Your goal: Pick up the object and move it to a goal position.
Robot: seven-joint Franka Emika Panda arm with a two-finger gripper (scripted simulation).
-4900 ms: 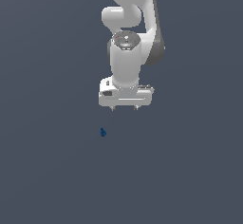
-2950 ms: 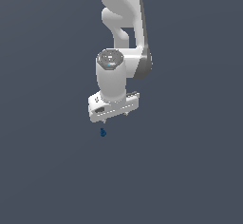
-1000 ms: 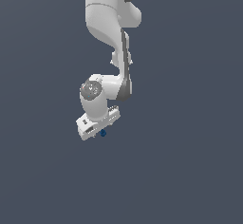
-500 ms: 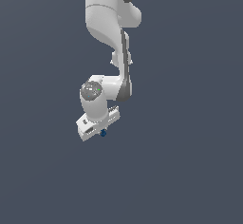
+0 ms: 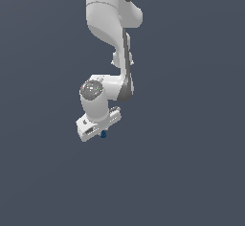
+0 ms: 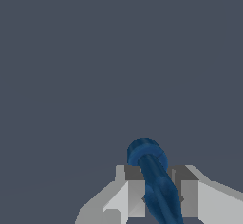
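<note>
Gripper [image 6: 159, 194]: clamped narrow on the object [image 6: 154, 180].
Grip: on slim shaft, knob protruding.
Risk: slipping or pivoting out during transport.

From my station the arm [image 5: 107, 19] reads as smooth white plastic with a soft sheen and darker grey joint seams. The gripper [image 6: 159, 197] looks matt pale grey, its fingers [image 6: 135, 194] flat and unpolished. The object [image 6: 154, 180] is glossy dark blue, smooth like moulded plastic. The bench [image 5: 191, 163] is an even, matt slate grey.
</note>
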